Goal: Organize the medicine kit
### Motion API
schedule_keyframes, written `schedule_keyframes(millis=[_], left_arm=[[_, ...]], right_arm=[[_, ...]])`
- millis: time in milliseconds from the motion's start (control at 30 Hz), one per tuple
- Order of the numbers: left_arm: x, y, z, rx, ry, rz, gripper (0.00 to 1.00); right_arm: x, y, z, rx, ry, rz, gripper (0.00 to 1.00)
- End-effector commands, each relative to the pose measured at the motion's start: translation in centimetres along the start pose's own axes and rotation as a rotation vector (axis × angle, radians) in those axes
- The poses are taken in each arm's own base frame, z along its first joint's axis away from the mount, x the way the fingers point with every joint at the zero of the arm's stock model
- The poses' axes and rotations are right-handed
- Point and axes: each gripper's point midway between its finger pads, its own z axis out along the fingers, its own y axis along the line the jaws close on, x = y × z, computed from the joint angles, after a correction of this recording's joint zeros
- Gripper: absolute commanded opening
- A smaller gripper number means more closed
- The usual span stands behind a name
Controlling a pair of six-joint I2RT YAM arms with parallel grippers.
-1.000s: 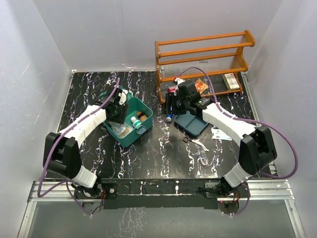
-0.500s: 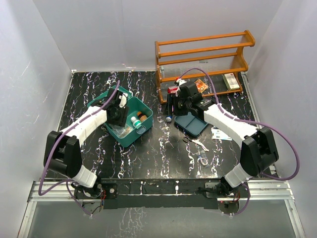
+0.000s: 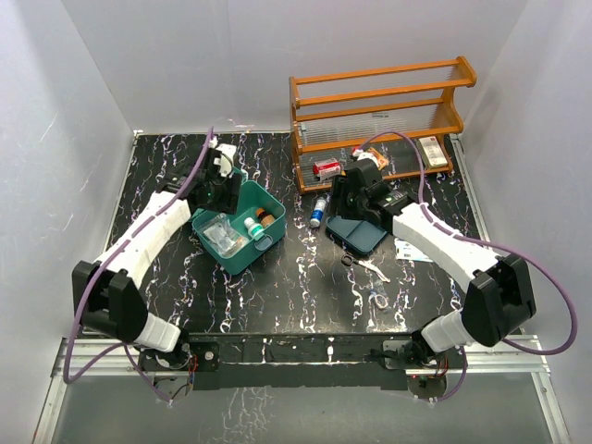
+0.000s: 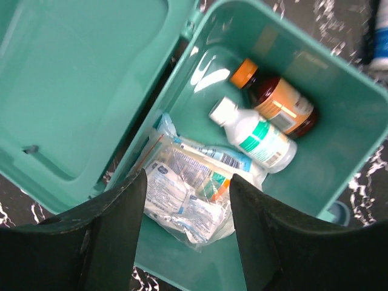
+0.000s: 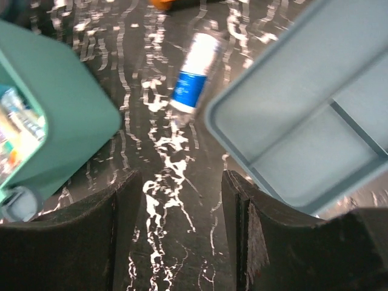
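Spreading the fingers [image 4: 115, 236] of the left gripper [image 4: 188, 182] apart and gripping nothing, directly above the open medicine kit [image 4: 345, 139]. Looking down past the fingertips onto clear packets [image 4: 188, 203] lying inside the kit, with a white bottle [image 4: 254, 133] and an orange-capped brown bottle [image 4: 282, 106] lying side by side deeper in. Showing the lid [image 4: 91, 79] thrown back on the side of the kit away from the right arm. Showing the kit itself resting on the black marbled table [image 3: 277, 296], on the left arm's side.

Holding the right gripper [image 5: 180, 182] just right of the kit, its fingers [image 5: 91, 236] likewise parted and empty, pointing down at bare tabletop. Catching a white-and-blue tube [image 5: 194, 73], possibly a spray bottle, its label being too blurred to read, lying between the kit and a blue-teal divided tray [image 5: 315, 121]. Showing scissors [image 3: 363, 266] lying right of the kit, beside the tray's near edge. Taking in an orange wooden rack [image 3: 379, 102] standing beyond the tray, well apart from the kit.
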Motion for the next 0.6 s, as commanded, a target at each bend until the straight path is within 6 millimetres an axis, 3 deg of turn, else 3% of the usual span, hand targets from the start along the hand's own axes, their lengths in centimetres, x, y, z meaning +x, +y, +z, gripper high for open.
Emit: schedule_keyframes(millis=[0, 133, 267, 367, 533, 567], left_arm=[[-5.0, -0.1, -4.9, 0.017, -0.217, -0.033, 0.56], [-7.7, 0.6, -8.6, -0.009, -0.375, -0.140, 0.62], [-8.2, 0.7, -10.7, 0.000, -0.432, -0.196, 0.69], [-8.3, 0.4, -11.9, 0.027, -0.489, -0.215, 0.74], [-8.6, 0.0, -13.8, 0.072, -0.610, -0.246, 0.98], [-8.6, -0.2, -13.8, 0.085, -0.618, -0.245, 0.99]], right_arm=[[0.4, -4.6, -1.7, 0.226, -0.053, 0.119, 0.53], [2.7, -7.6, -2.9, 0.361, -0.026, 0.198, 0.54], [5.2, -9.9, -4.6, 0.469, 0.014, 0.270, 0.55], [7.2, -10.5, -5.0, 0.473, 0.048, 0.308, 0.56], [9.3, -10.4, -5.1, 0.438, 0.096, 0.341, 0.63], [9.1, -9.9, -4.7, 0.407, 0.098, 0.330, 0.63]])
